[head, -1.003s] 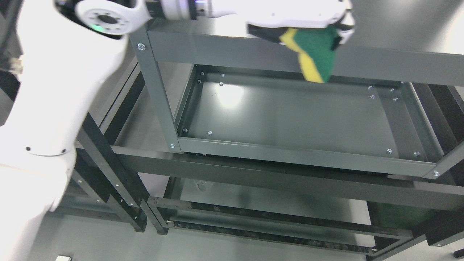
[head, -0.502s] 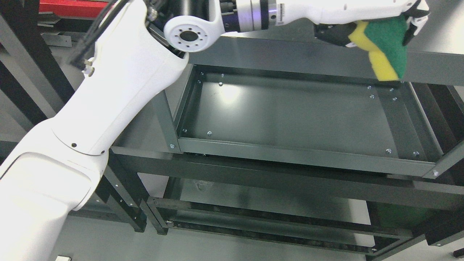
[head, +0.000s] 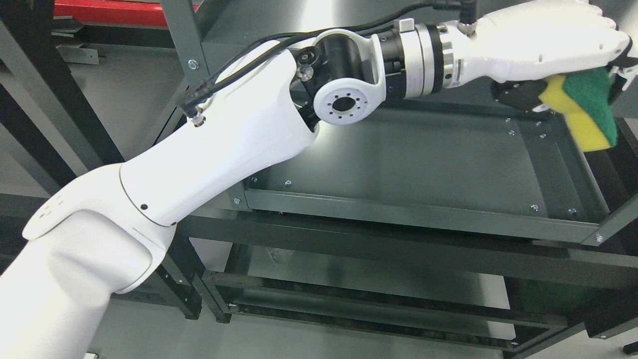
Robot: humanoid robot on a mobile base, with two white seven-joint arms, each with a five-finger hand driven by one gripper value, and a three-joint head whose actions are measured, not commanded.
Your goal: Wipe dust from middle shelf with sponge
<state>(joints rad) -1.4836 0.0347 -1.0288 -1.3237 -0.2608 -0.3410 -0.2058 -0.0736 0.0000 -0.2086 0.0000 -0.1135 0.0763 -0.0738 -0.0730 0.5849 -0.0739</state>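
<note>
I have the left hand (head: 558,55) clamped on the sponge (head: 588,112) above the middle shelf's (head: 398,164) right rear corner. I judge it light and squashy, gripped at its top edge, so it may fold when I press down.

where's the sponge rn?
Head view, upper right: the sponge is gripped in the left hand, hanging over the far right corner of the middle shelf.
</note>
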